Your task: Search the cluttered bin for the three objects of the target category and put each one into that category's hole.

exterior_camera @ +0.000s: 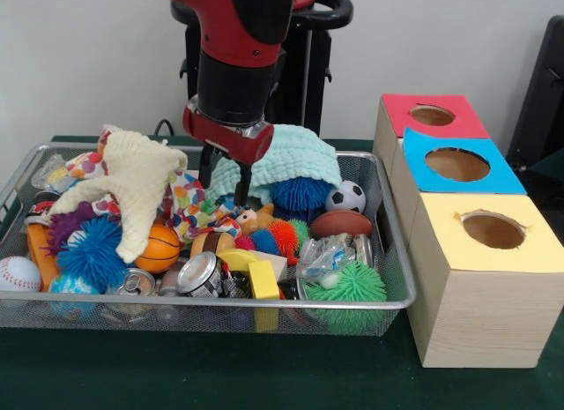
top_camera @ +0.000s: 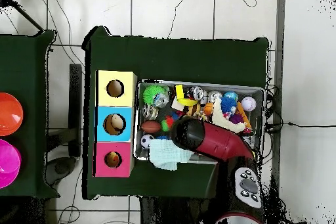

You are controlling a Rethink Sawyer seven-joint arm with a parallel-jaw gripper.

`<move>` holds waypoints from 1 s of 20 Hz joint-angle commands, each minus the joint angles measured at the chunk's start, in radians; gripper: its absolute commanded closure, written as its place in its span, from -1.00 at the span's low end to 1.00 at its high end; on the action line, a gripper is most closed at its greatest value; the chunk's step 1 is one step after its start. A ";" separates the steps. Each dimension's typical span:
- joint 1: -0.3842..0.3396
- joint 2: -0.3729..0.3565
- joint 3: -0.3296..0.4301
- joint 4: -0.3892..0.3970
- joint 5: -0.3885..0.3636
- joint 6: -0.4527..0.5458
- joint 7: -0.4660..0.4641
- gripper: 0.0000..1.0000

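The silver wire-mesh bin [exterior_camera: 388,300] sat on the dark green table [exterior_camera: 203,370], and everything else is placed from it. The red and black arm [exterior_camera: 238,48] reached down over the middle of the bin, toward its back wall. Its gripper [exterior_camera: 225,176] showed two dark fingers [exterior_camera: 242,182] standing apart, unclenched, with nothing between them; the tips hung just above the clutter, beside the pale mint knitted cloth [exterior_camera: 295,159] heaped against the bin's back wall.

Inside the bin lay several balls: a small orange basketball [exterior_camera: 161,245] left of centre, a white baseball [exterior_camera: 18,273] in the front left corner, a black-and-white soccer ball [exterior_camera: 347,197] near the back right corner, and a brown football [exterior_camera: 341,223] just in front of it. Spiky rubber balls lay among them: a blue one [exterior_camera: 91,251] at the left, a dark blue one [exterior_camera: 301,194] under the mint cloth, and a green one [exterior_camera: 351,287] at the front right. A cream waffle cloth [exterior_camera: 141,185] draped over the left half. A silver can [exterior_camera: 200,273] and a yellow block [exterior_camera: 263,279] rested near the front wall.

Just beside the bin's right end stood three wooden boxes in a row, each with a round hole in its top: the yellow-topped box [exterior_camera: 480,251] nearest the front, the blue-topped box [exterior_camera: 458,167] behind it, and the red-topped box [exterior_camera: 432,117] furthest back. In the overhead view the arm hid the gripper.
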 commanded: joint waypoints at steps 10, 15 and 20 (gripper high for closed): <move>0.084 0.039 0.003 0.049 0.117 -0.021 0.268 -1.00; 0.089 0.037 0.001 0.058 0.134 -0.021 0.252 -1.00; 0.078 0.081 -0.002 0.038 0.131 -0.040 0.225 -1.00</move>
